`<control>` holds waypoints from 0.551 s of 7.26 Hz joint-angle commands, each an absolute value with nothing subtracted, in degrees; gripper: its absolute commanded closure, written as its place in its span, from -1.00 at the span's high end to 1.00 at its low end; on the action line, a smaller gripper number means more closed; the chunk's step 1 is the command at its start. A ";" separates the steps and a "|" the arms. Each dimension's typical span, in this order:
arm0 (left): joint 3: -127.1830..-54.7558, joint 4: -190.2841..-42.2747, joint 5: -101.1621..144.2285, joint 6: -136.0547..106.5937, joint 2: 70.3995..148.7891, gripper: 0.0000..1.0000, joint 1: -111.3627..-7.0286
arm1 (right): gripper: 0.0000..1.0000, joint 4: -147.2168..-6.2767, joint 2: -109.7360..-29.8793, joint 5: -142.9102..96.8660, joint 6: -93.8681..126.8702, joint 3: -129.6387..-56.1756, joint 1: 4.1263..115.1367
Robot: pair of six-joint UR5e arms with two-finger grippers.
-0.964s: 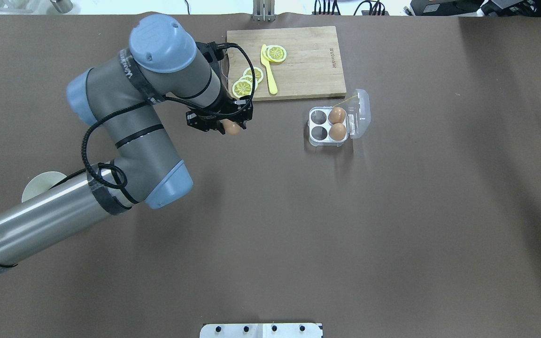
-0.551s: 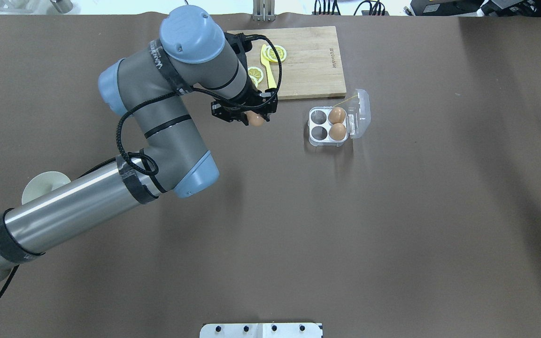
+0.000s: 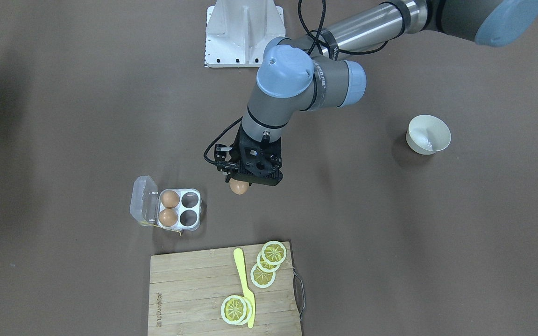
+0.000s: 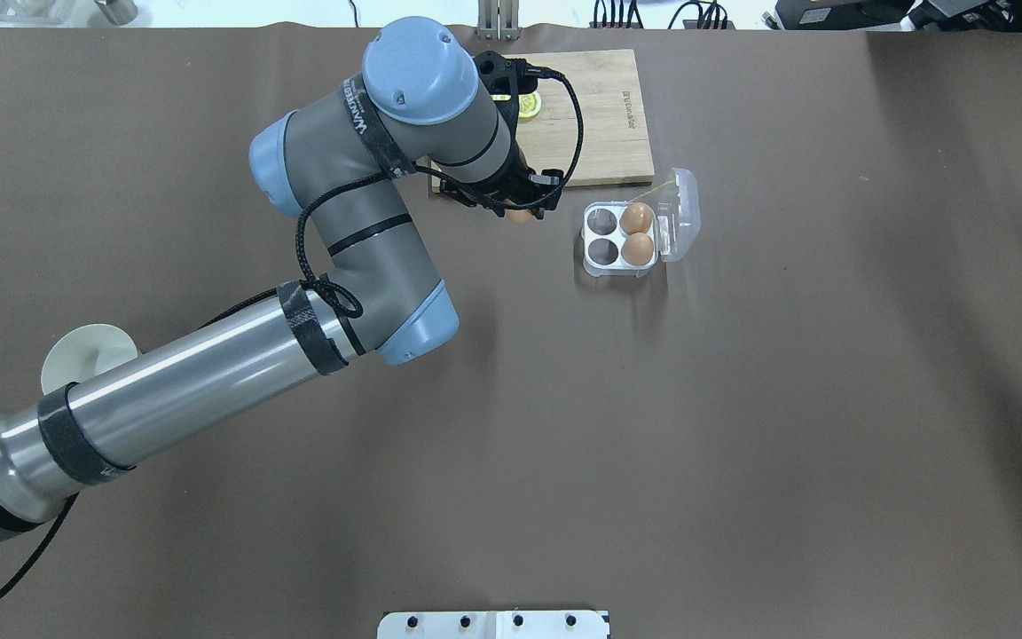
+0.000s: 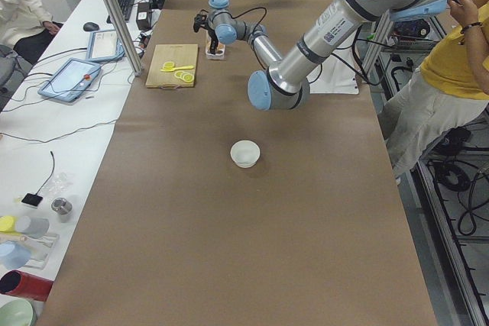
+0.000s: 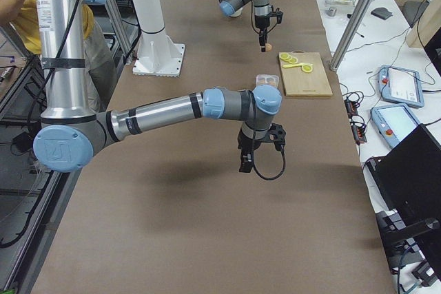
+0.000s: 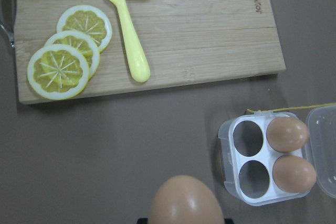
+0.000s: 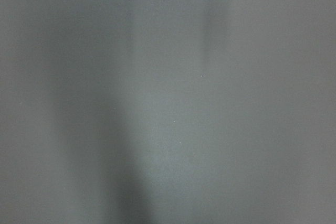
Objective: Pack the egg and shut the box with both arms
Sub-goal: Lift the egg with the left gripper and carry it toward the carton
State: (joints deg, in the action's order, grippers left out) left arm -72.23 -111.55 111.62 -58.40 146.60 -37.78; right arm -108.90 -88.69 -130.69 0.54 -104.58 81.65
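My left gripper (image 4: 522,211) is shut on a light-brown egg (image 4: 518,216) and holds it above the table, left of the box (image 4: 584,241). The held egg also shows in the front view (image 3: 239,187) and in the left wrist view (image 7: 185,203). The box is open, and its clear lid (image 4: 685,211) is folded out to the right. Two eggs (image 4: 637,217) (image 4: 638,249) fill its right cells. The two left cells (image 7: 248,138) are empty. My right gripper (image 6: 260,151) shows only in the exterior right view, low over bare table; I cannot tell whether it is open or shut.
A wooden cutting board (image 4: 604,115) with lemon slices (image 7: 59,71) and a yellow knife (image 7: 128,40) lies just behind the box. A white bowl (image 3: 428,134) stands far off on my left. The white base (image 3: 243,32) is at the near edge.
My left arm has swung right with the egg, from beside the board's left corner to close beside the box. The box and its eggs have not moved.
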 commanded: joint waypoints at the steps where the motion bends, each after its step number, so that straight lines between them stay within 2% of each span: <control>1: -67.71 -111.80 107.88 -52.84 150.01 -0.76 -36.40 | 0.99 -108.90 -88.42 -130.69 0.62 -104.41 81.56; 4: -64.01 -113.03 102.33 -48.09 151.34 -0.79 -32.62 | 0.99 -108.90 -88.51 -130.61 0.53 -104.24 81.56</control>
